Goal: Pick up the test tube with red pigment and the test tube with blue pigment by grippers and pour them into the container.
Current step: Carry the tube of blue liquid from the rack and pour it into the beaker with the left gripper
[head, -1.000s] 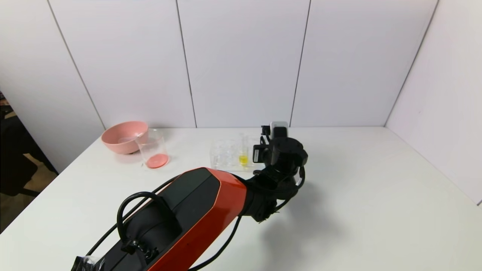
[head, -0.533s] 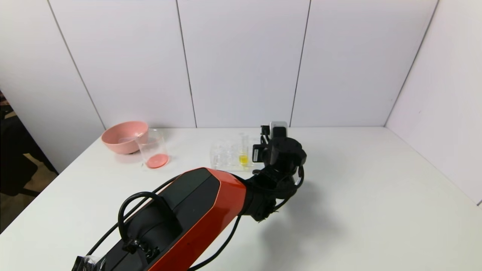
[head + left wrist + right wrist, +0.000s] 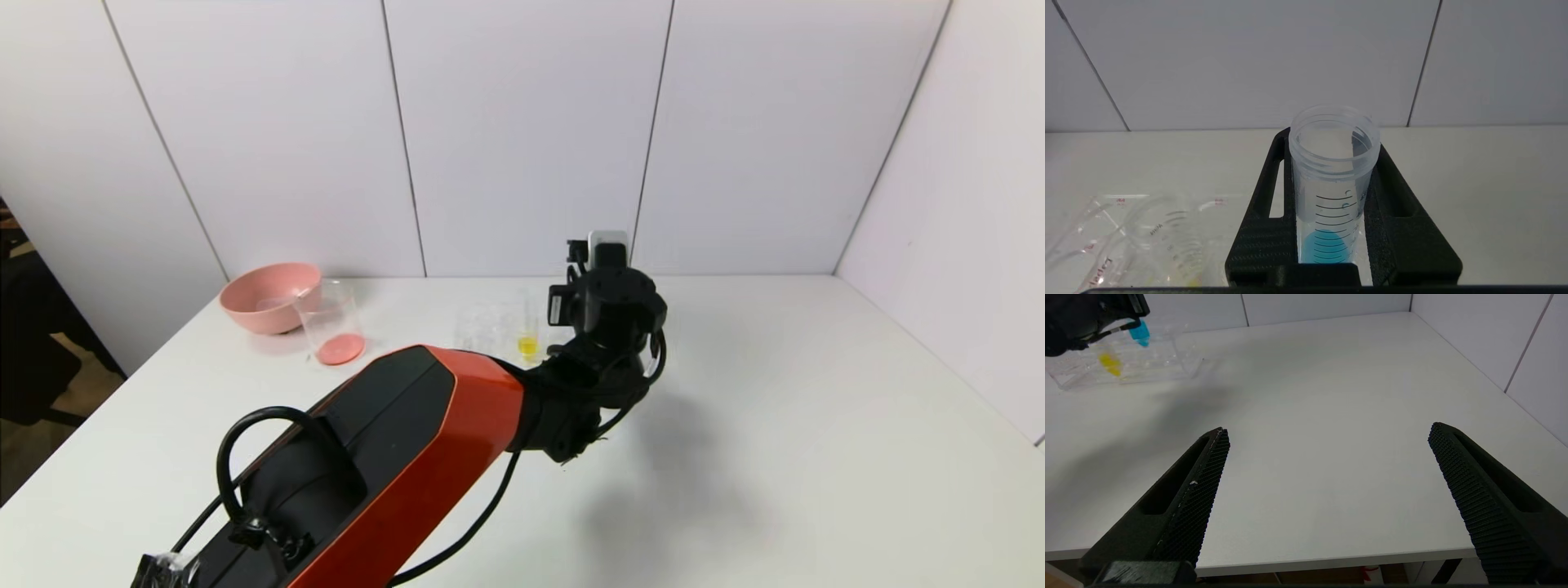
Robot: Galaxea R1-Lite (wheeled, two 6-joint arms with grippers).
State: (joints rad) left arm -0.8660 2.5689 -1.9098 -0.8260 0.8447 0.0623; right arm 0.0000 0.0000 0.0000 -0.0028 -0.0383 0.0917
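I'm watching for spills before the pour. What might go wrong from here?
The left gripper holds the test tube with blue pigment uncapped, so tilting it on the way could spill early. The container stands close beside the pink bowl; a wide swing may knock either one.

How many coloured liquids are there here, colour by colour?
Blue: 1, test tube with blue pigment, in the left gripper
Yellow: 1, yellow tube in the rack
Red: 1, in the container
Total: 3
Right gripper: idle, open.
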